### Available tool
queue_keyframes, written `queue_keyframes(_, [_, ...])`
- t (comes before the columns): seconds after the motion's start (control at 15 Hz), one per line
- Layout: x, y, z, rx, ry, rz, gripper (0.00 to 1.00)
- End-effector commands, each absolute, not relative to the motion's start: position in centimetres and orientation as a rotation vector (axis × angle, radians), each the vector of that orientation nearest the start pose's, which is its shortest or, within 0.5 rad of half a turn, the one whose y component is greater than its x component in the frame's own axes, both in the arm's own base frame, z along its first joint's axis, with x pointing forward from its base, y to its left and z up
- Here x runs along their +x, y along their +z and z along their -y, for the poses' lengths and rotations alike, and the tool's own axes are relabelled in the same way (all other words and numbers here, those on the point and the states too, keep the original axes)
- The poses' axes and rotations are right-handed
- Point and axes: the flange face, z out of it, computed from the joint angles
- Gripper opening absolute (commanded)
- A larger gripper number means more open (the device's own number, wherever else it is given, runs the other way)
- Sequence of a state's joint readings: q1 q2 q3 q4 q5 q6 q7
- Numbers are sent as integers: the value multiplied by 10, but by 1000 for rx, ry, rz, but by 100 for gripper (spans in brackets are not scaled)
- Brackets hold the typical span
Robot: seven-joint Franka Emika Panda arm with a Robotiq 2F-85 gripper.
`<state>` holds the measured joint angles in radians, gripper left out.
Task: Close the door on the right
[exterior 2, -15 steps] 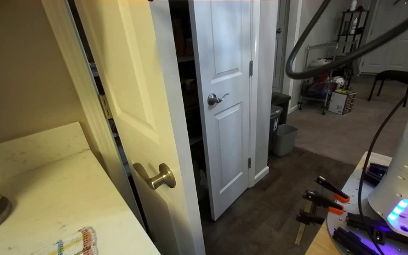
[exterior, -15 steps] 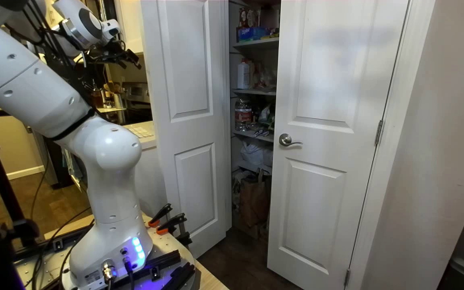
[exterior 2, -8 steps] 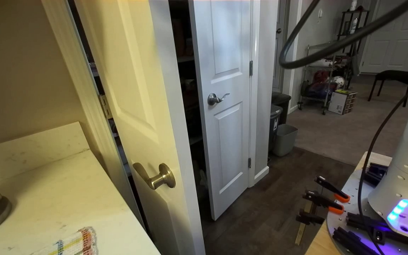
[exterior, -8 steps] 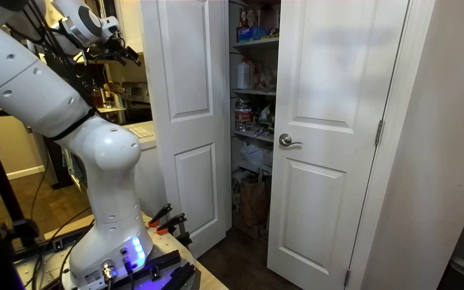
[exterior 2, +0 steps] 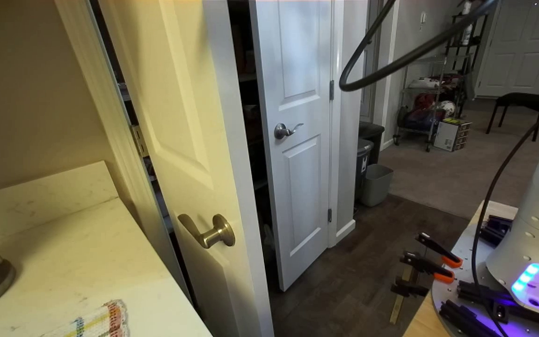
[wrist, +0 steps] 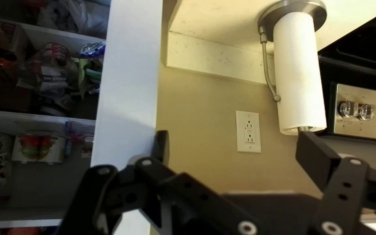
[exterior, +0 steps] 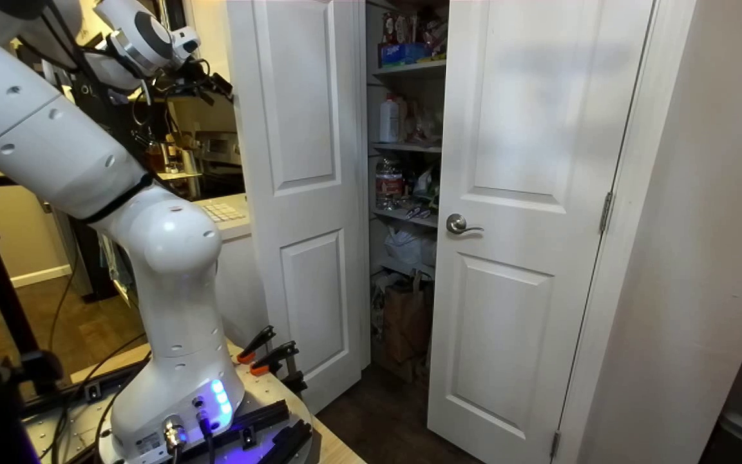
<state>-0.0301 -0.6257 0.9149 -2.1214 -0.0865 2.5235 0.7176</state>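
Note:
The door [exterior: 306, 212] is a tall white panelled leaf standing ajar, its inner face showing in an exterior view. In an exterior view its yellow-lit outer face [exterior 2: 180, 117] shows hinges at the left and a silver lever handle [exterior 2: 211, 231] near its right, free edge. My gripper [exterior: 218, 92] is at the door's free edge, high up. In the upside-down wrist view the gripper [wrist: 238, 150] is open and empty. Its left finger overlaps the door's white edge [wrist: 127, 81] and seems to touch it. The gripper is out of view in an exterior view.
The twin leaf [exterior: 538, 225], lever near its left edge, also stands ajar. Pantry shelves [exterior: 409, 147] with goods lie between the leaves. A counter [exterior 2: 63, 252] stands beside the door. A paper towel roll [wrist: 299, 71] shows in the wrist view. Clamps [exterior: 274, 354] hold the base plate.
My gripper has moved right against the door's free edge. The door has swung slightly inward, and its edge and handle sit a little farther right in an exterior view. The cable has shifted left.

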Motion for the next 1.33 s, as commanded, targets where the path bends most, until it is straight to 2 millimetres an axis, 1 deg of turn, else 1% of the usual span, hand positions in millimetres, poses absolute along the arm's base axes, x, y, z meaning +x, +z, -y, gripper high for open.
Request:
queue_keyframes(0.0, [237,638,-445,-2693,-1407,437,100])
queue_keyframes(0.2, [232,641,-437,-2773,-1446,430,100])
queue_keyframes(0.27, [229,645,-441,-2802,-1457,427,100])
queue_keyframes(0.67, [222,661,-437,-2994,-1561,398,100])
queue_keyframes(0.87, [221,661,-432,-3085,-1590,386,100])
queue_keyframes(1.07, [222,659,-431,-3137,-1599,376,100])
queue_keyframes(1.27, [221,658,-438,-3108,-1592,374,100])
